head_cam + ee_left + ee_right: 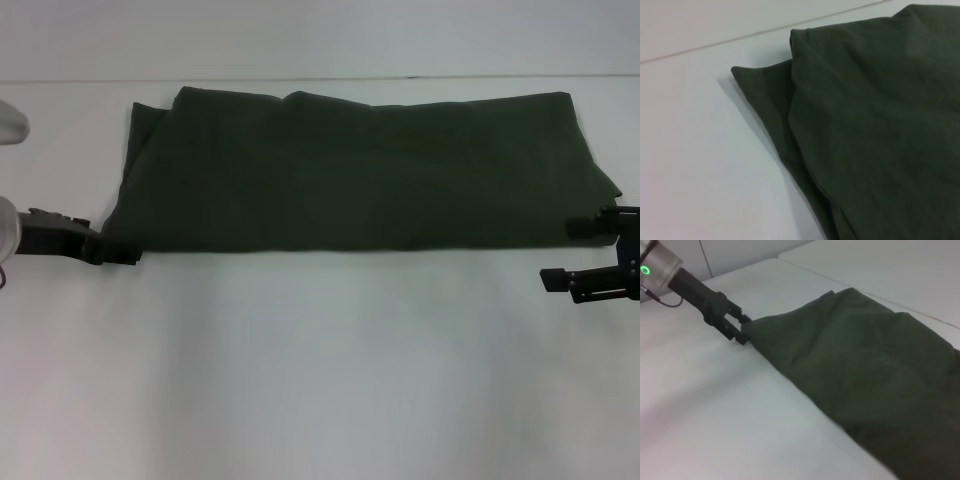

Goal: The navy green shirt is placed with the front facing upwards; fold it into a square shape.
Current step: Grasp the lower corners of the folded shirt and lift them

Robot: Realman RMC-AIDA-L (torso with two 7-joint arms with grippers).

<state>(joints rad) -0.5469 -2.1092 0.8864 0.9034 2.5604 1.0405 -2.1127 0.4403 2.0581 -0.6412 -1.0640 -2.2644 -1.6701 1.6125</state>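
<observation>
The shirt (350, 170) is lying across the upper half of the head view as a long, wide band, folded over on itself, with its plain dark green cloth facing up and no lettering showing. It is resting on a white worktop (320, 370) that is filling the rest of the frame; a thin seam line is running across the worktop just above the shirt's top edge.

At the left of the frame, the left tool (118, 250) is sitting at the shirt's lower left corner, and in the right wrist view (742, 330) its two dark fingers are closing on that corner, not yet pinching the cloth. The left wrist view is showing stacked layers of the shirt (870, 125), with a lower layer sticking out in a point past the upper one.

At the right edge of the frame, the right tool (575, 252) is standing spread, one finger lying against the shirt's lower right corner and the other sitting apart on the bare worktop below it, gripping nothing.

No boxes, bins or other containers are appearing in any view; the shirt is lying directly on the worktop
</observation>
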